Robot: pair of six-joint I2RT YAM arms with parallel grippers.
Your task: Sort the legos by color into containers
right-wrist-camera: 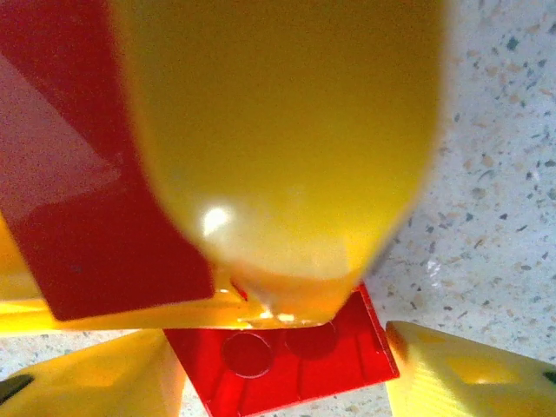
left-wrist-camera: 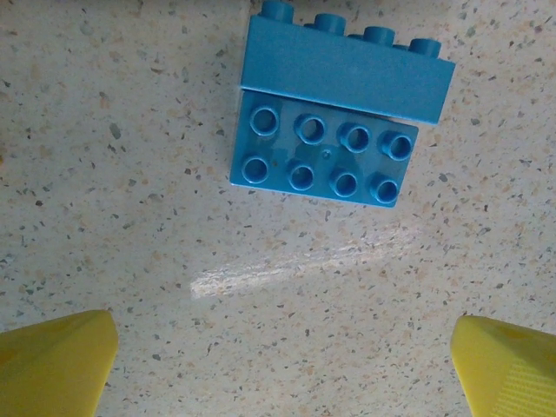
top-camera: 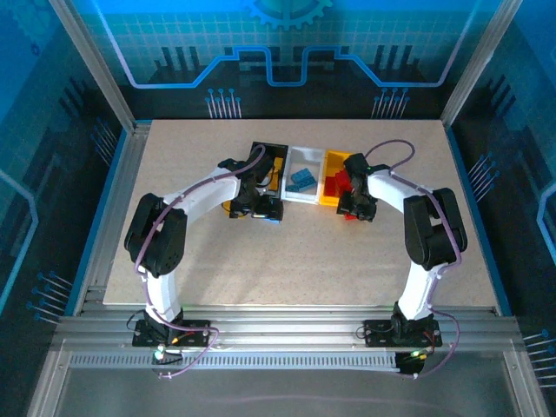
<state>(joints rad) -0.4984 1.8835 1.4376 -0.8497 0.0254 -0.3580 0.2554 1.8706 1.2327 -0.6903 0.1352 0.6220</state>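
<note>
A robotics lab cell: a speckled tabletop (top-camera: 295, 261) boxed in by aluminium frame posts (top-camera: 91, 61), blue wall panels (top-camera: 174, 43) printed with circuit traces and a gear (top-camera: 287, 10) at 12 o'clock, slotted aluminium rails (top-camera: 278, 334) at 6 o'clock with the left arm (top-camera: 161, 239) and right arm (top-camera: 432, 230) bolted on

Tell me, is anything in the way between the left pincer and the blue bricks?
No, nothing visible. The left pincer is open, and just bare table lies between it and the two blue bricks.
</note>
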